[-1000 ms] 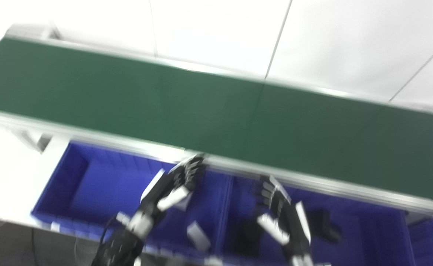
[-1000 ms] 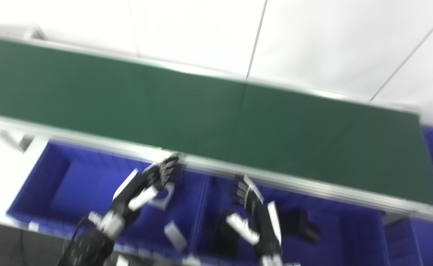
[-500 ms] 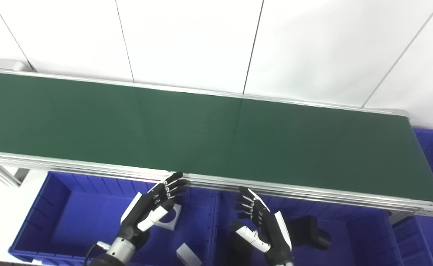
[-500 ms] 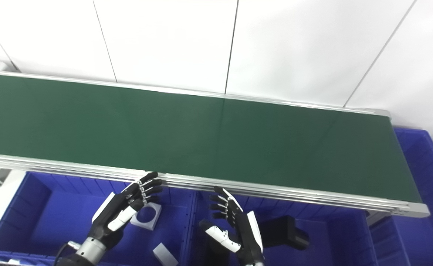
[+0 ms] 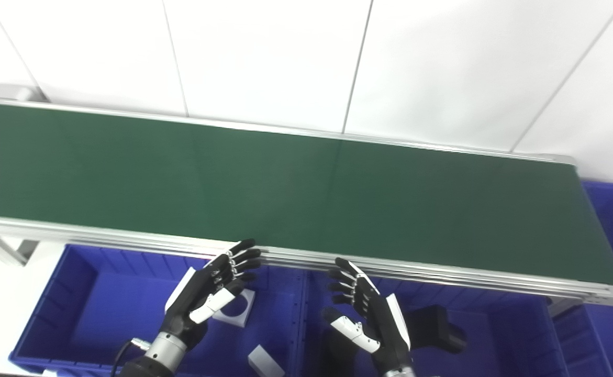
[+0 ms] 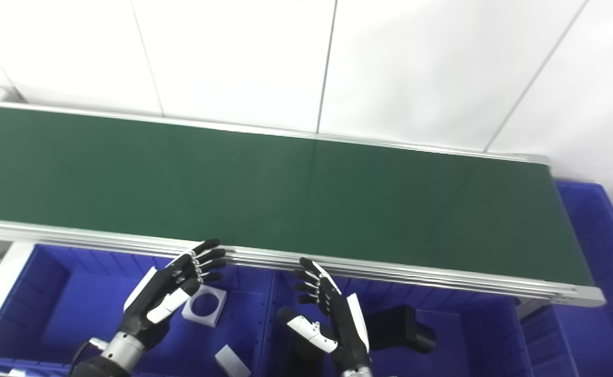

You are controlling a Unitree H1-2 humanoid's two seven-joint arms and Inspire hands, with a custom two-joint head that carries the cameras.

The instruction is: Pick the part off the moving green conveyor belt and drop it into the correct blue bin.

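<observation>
Below the belt, left blue plastic bin point(image 5: 91, 309): holds a white square plate with a round hole point(image 5: 235, 309) and a white block point(image 5: 265, 362), sorted by colour, I judge.
Left hand point(image 5: 209, 293): fingers spread, holding nothing, poised at the rail to reach.
Long green conveyor belt point(image 5: 306, 193): bare; no part in view.
Right hand point(image 5: 371, 314): fingers spread, empty, waiting likewise.
Right blue plastic bin point(image 5: 510, 335): holds a black blocky part point(image 5: 434, 330).

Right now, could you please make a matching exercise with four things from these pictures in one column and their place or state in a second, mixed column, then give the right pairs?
Things:
1. white square part with round hole
2. black part
3. green conveyor belt
4. left hand

Places or states:
A. carries no part
B. lies in the right blue bin
C. open, holds nothing
D. lies in the left blue bin

Pairs: 1-D, 2-B, 3-A, 4-C
</observation>
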